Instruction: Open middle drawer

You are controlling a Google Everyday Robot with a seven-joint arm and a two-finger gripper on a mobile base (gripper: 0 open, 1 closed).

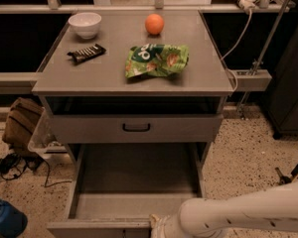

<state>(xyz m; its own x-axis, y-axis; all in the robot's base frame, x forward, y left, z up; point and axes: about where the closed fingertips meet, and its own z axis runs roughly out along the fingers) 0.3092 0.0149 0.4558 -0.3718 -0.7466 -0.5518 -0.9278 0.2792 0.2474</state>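
The middle drawer [89,129] is a grey front with a small black bar handle [136,127]. It sits under a dark shadowed band below the cabinet top and looks shut or nearly shut. Below it the bottom drawer [136,175] is pulled far out and is empty inside. My white arm [248,212] comes in from the lower right. The gripper [158,227] is at the bottom edge of the view, at the front panel of the pulled-out bottom drawer, well below the middle drawer's handle.
On the cabinet top [104,76] are a white bowl [85,24], an orange [154,24], a green chip bag [156,60] and a dark snack bar [86,53]. A brown bag [21,123], cables and a blue object [5,219] lie on the floor at the left. A cable hangs at the right.
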